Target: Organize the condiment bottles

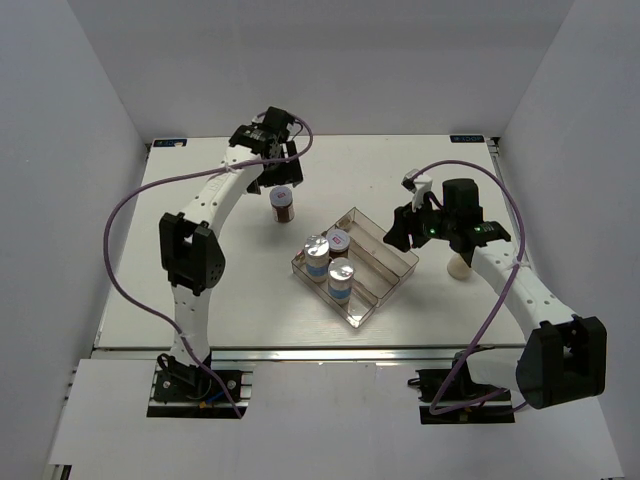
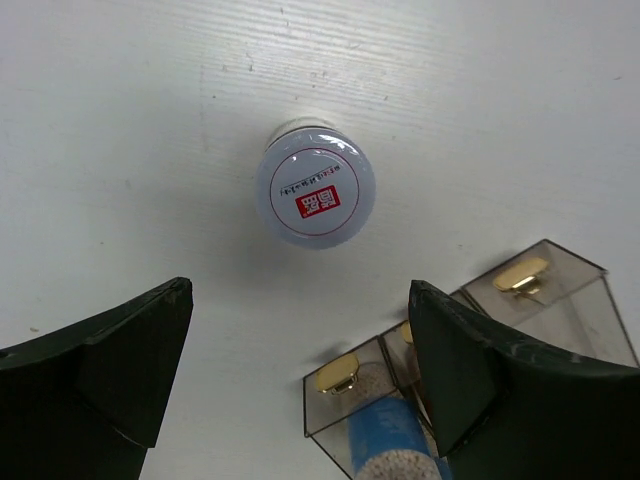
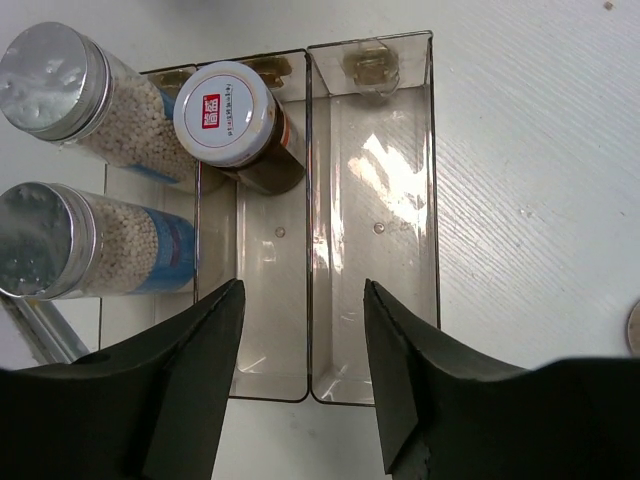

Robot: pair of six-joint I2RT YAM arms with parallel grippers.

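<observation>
The brown jar with the red-marked lid (image 2: 315, 197) stands upright on the table (image 2: 100, 120), left of the clear divided tray (image 3: 433, 200), nearest the left arm. The left gripper (image 2: 300, 292) points down, jaws wide and empty, the jar centred just ahead of them. The right gripper (image 3: 302, 300), part-open and empty, hovers over the tray.

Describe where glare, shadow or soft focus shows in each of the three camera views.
Right wrist: white glare on the floor of the clear plastic divided tray. Left wrist: a highlight arcs across the white, red-marked round jar lid, and the left claw shows as near-black shapes. Top external: a bright strip runs along the near edge of the white table.
</observation>
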